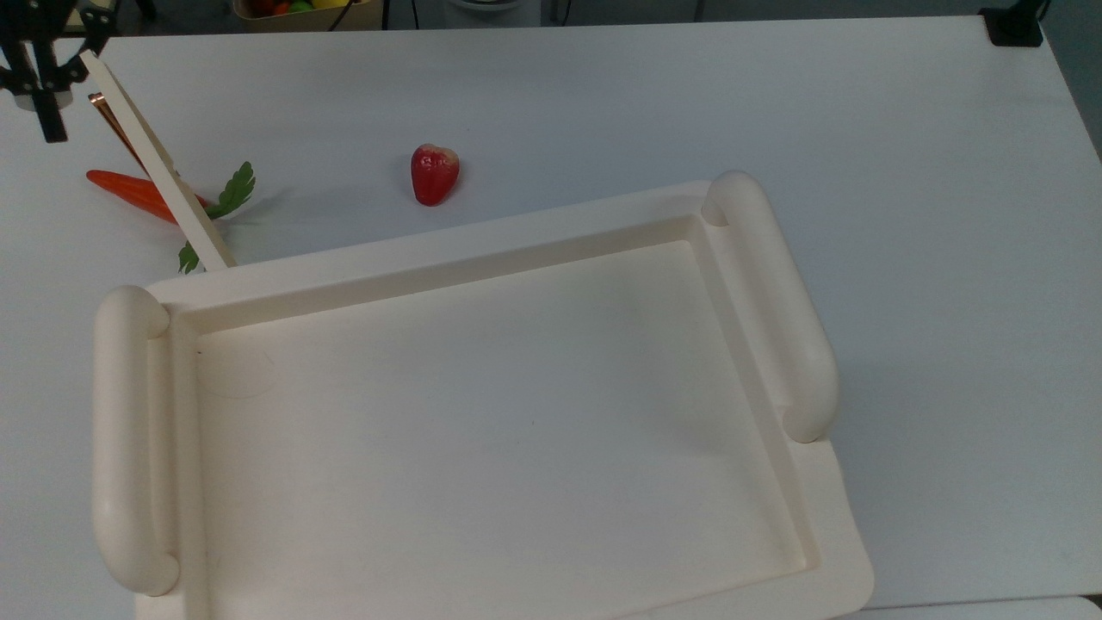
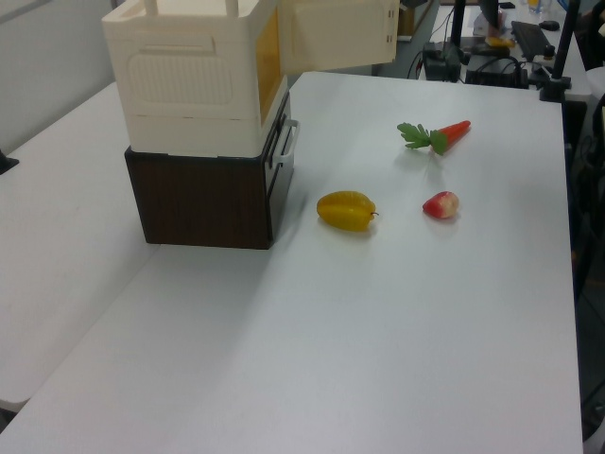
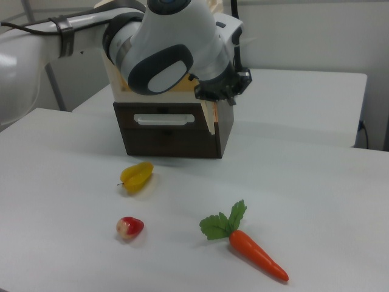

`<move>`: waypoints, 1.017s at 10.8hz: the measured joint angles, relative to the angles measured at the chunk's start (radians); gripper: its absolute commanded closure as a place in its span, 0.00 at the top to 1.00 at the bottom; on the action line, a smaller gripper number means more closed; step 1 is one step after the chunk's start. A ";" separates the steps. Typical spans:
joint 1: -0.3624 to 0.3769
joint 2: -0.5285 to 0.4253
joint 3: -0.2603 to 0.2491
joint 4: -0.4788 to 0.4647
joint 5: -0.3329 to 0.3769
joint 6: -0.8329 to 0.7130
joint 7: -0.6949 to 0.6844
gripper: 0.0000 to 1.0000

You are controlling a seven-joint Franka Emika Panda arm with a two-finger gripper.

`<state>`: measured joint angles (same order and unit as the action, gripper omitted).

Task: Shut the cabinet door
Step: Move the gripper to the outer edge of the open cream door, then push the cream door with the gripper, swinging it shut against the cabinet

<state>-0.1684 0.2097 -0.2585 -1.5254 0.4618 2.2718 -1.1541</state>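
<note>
the cabinet [image 1: 482, 413] is a cream-white unit whose recessed top takes up most of the top view, with a thick rounded rail [image 1: 129, 439] along each short side. in the left view it stands on a dark brown drawer box [image 2: 203, 199] on the white tabletop [image 1: 689, 103].

the door [image 1: 155, 159] stands open. in the top view it shows edge-wise as a narrow strip running from the cabinet's upper-left corner up toward the top view's left, with a copper handle [image 1: 110, 125] along its far side. in the left view the door [image 2: 336, 33] swings out to the left view's right from the cabinet's front.

the end effector [image 1: 39, 65] is at the top-left corner of the top view, just beside the door's free end; one dark finger [image 1: 47, 108] hangs down near the handle. whether it touches the door, and how wide it is set, i cannot tell. in the right view the white arm [image 3: 170, 48] covers the cabinet front, with the end effector [image 3: 222, 91] at the door's edge.

a carrot [image 1: 138, 194] lies partly under the door in the top view. a red fruit [image 1: 434, 174] lies apart from it, near the cabinet's long edge. a yellow fruit [image 2: 347, 210] lies in front of the drawer box in the left view.
</note>
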 measured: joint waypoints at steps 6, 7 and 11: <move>0.004 -0.041 0.008 0.010 0.118 -0.411 -0.194 0.00; 0.004 -0.058 0.009 0.011 0.148 -0.486 -0.205 0.00; 0.061 -0.070 0.032 0.010 0.241 -0.529 -0.194 0.00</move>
<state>-0.1075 0.1397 -0.2270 -1.5149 0.7023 1.7430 -1.3484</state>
